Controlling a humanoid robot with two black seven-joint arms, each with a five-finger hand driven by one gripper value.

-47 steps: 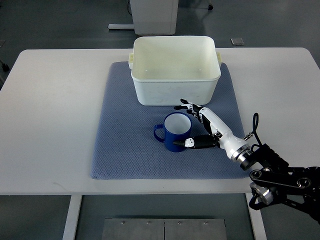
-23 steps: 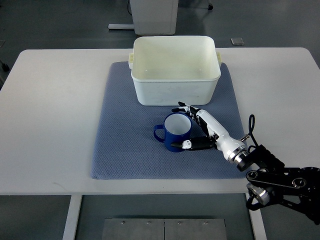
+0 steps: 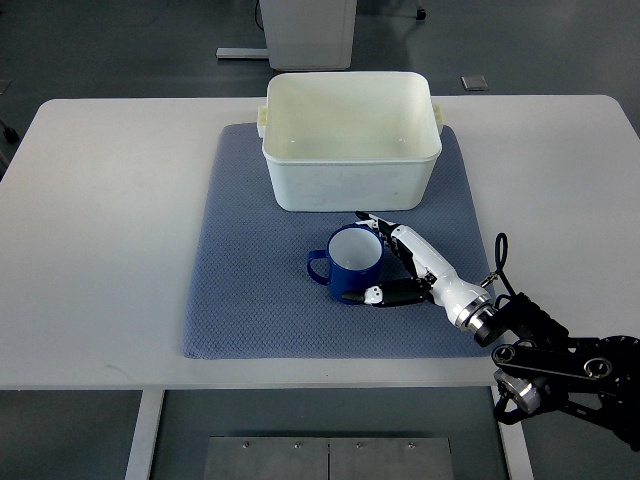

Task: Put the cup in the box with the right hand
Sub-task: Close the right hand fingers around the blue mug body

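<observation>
The right hand cups its fingers around the blue cup, not visibly clamped; the cup stands on the mat, the box unfilled.

A white table with rounded corners fills most of the view and stands on a grey floor. A white cabinet base stands on the floor beyond the far edge, with a small square floor plate to its right. A grey metal plate lies below the near edge, between the table legs.
</observation>
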